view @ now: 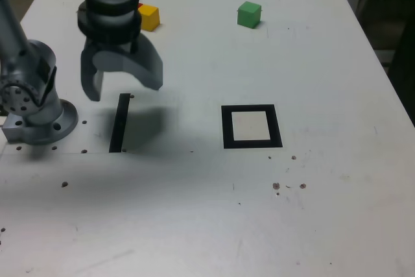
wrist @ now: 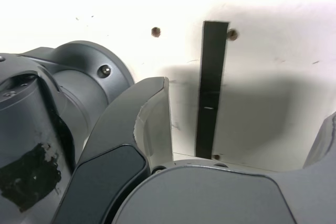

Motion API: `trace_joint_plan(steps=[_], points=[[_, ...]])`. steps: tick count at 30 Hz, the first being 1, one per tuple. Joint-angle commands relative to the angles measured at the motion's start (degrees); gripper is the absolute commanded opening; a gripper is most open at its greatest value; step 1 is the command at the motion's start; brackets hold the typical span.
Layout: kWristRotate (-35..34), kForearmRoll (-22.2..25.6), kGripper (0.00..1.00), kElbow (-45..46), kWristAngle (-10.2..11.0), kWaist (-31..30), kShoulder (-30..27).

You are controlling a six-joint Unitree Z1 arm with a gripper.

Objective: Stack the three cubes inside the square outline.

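Exterior view reads evenly lit from overhead, slightly soft all over. My gripper (view: 123,82) throws a diffuse shadow on the counter (view: 324,192), spreading toward 4 o'clock across the black strip (view: 119,123). Arm housing at 9 o'clock looks motion-blurred. Wrist view: the far counter is blown out to pure white; nearer surface falls grey under the jaws' shadow. Close metal parts are a little soft.

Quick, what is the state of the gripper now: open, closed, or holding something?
Gripper: open, jaws spread wide, holding nothing; it hangs above the black strip.
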Motion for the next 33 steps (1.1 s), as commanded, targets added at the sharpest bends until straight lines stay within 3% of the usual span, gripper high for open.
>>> trace_joint_plan(steps=[1, 33], points=[[1.2, 0.84, 0.99, -1.05, 0.16, 1.99, -0.23], [14.23, 5.64, 0.99, -13.55, 2.5, 29.74, 6.71]])
